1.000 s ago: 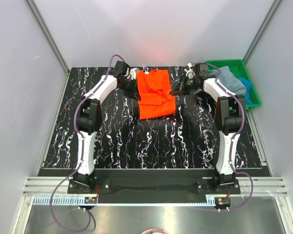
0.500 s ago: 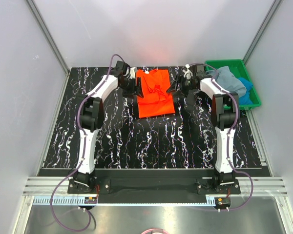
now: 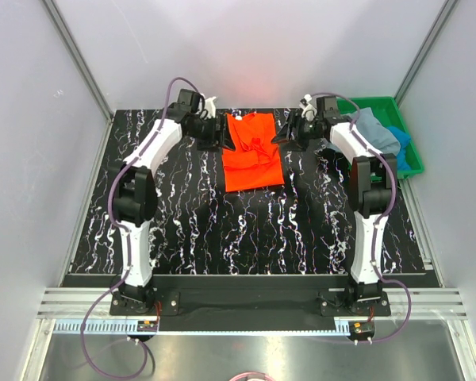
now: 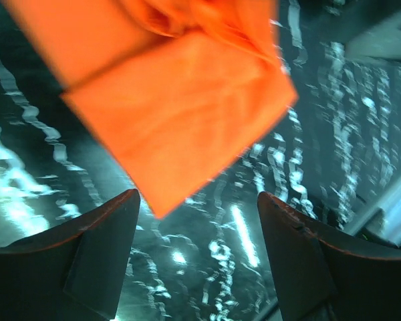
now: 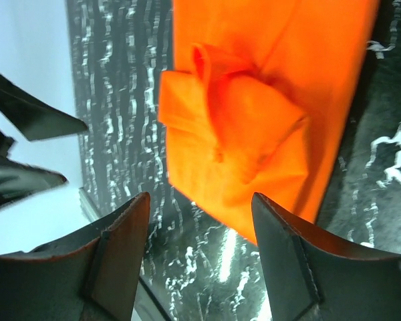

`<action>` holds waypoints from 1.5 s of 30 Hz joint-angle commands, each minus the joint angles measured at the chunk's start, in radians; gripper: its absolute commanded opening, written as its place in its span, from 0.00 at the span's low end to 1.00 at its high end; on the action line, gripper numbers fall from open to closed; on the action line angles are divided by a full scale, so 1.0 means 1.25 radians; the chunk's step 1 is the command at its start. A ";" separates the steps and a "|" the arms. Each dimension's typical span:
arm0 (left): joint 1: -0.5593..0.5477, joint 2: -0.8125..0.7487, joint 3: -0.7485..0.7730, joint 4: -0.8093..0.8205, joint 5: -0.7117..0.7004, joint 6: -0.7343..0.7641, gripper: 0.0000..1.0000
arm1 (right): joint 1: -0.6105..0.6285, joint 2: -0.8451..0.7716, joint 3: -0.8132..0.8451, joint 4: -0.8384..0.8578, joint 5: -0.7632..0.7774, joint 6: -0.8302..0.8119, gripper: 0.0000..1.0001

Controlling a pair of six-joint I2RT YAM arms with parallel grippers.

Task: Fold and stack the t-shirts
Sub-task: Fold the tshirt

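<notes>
The orange t-shirt (image 3: pixel 252 155) lies partly folded at the far middle of the table, its middle bunched into a lump (image 5: pixel 244 127). My left gripper (image 3: pixel 215 135) hovers just left of its far edge, open and empty; in the left wrist view a corner of the orange cloth (image 4: pixel 180 100) lies beyond the left gripper (image 4: pixel 197 200). My right gripper (image 3: pixel 289 135) hangs just right of the shirt, also open with nothing in it, and the cloth lies ahead of the right gripper (image 5: pixel 200 197). A grey-blue t-shirt (image 3: pixel 373 129) and a bright blue t-shirt (image 3: pixel 400 139) lie crumpled in the tray.
A green plastic tray (image 3: pixel 413 167) stands at the far right corner beside the right arm. The black marbled table (image 3: pixel 246 230) is bounded by grey walls and metal rails; its far edge runs just behind the orange shirt.
Both grippers have opened and let go of the orange shirt, and the left one has risen. The shirt has settled slightly narrower on the table.
</notes>
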 commanded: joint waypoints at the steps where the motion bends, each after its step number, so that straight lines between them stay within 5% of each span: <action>1: -0.036 -0.022 -0.045 0.032 0.082 -0.026 0.75 | 0.007 -0.057 -0.016 0.022 -0.037 0.014 0.69; 27: -0.095 0.164 -0.075 0.040 0.026 -0.081 0.81 | 0.062 0.131 0.048 0.059 -0.064 0.073 0.68; 45: -0.114 0.141 -0.104 0.004 -0.040 -0.024 0.82 | 0.066 0.308 0.319 0.229 -0.064 0.272 0.70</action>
